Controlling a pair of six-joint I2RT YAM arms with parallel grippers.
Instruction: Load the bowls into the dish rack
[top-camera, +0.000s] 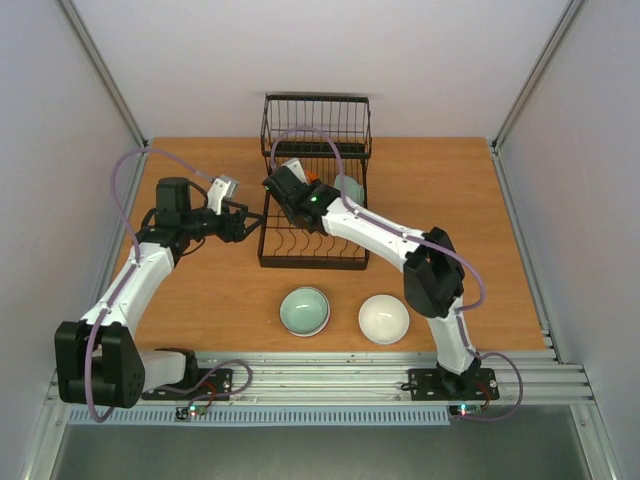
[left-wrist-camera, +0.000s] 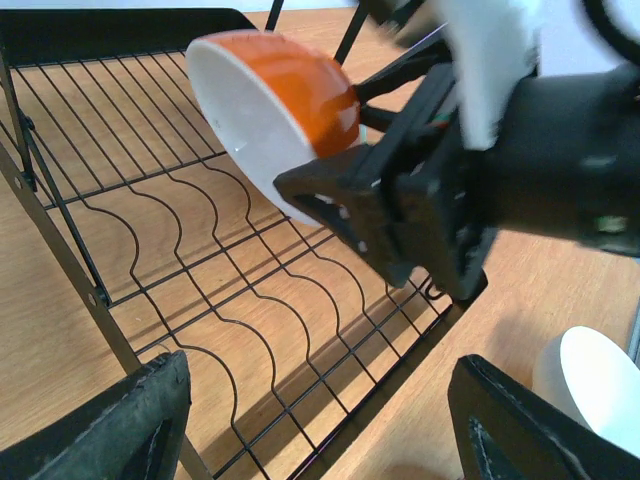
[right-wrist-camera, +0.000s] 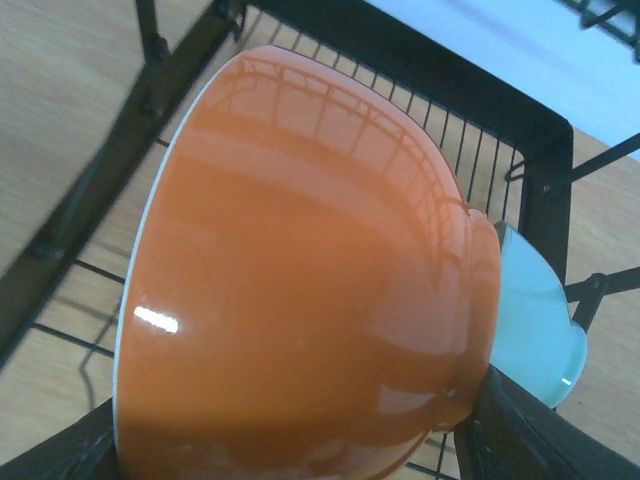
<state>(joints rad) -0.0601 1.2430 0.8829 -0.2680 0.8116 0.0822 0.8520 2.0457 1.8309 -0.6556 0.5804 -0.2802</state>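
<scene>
Orange bowl (right-wrist-camera: 300, 260) apparently inside right claw (right-wrist-camera: 290, 448)

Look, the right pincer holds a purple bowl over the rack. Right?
No, the bowl is orange, not purple; the right wrist view shows it. The right pincer does hold it over the rack.

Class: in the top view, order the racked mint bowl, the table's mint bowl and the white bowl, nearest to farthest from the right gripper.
1. The racked mint bowl, beside the right gripper.
2. The table mint bowl, front centre.
3. The white bowl, front right.
</scene>
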